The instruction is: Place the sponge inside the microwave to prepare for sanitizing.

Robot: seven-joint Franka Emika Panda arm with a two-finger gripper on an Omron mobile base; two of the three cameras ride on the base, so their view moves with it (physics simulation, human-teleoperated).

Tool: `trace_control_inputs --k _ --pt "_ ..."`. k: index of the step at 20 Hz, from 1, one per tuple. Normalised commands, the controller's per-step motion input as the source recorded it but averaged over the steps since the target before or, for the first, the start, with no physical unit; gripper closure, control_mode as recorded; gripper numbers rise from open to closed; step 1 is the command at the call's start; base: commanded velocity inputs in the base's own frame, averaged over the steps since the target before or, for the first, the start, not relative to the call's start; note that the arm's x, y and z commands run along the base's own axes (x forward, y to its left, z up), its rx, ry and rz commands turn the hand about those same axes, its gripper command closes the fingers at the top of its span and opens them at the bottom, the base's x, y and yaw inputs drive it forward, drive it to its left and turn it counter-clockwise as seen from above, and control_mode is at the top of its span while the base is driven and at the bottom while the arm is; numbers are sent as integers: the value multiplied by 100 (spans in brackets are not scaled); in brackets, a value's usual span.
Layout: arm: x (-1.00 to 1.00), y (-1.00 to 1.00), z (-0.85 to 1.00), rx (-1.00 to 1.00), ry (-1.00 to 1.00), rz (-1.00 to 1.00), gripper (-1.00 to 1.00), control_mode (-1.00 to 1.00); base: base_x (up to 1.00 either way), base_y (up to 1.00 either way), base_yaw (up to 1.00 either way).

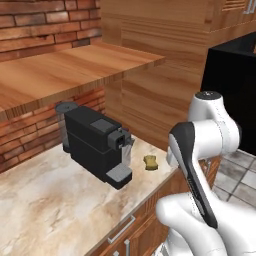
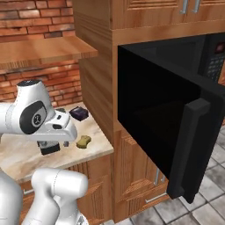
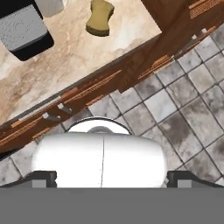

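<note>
On the counter (image 1: pixel 45 200), just right of the coffee machine (image 1: pixel 95 142), I see the sponge (image 1: pixel 150 162) lying flat near the front edge, untouched. Behind the sponge, against the wooden cabinet side, sits a small dark box (image 2: pixel 79 113). From the right base camera my tool (image 2: pixel 49 147) hangs in front of the counter, left of the sponge and clear of it; its fingertips (image 3: pixel 43 178) sit at the far edges of the hand camera, so the jaws stand wide apart with nothing between them. Further right of the sponge, past the cabinet, the microwave (image 2: pixel 158 110) has its door (image 2: pixel 193 149) swung open, the dark cavity exposed.

I judge I am at the approach step: nothing is picked up yet. Next I need to bring the tool over the sponge, descend, and close on its narrow sides before carrying it right into the cavity, keeping clear of the cabinet corner and door.
</note>
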Motion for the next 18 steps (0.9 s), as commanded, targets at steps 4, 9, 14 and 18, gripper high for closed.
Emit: trace_control_inputs --k 4,9,14,18 --pt "61 26 -20 3 -5 -9 -100 -100 0 0 0" --pt "71 19 -12 15 0 -25 -100 -100 0 0 0" --pt "55 0 -1 10 0 -21 -100 -100 0 0 0" --pt "30 0 -24 -8 -12 -9 -100 -100 0 0 0"
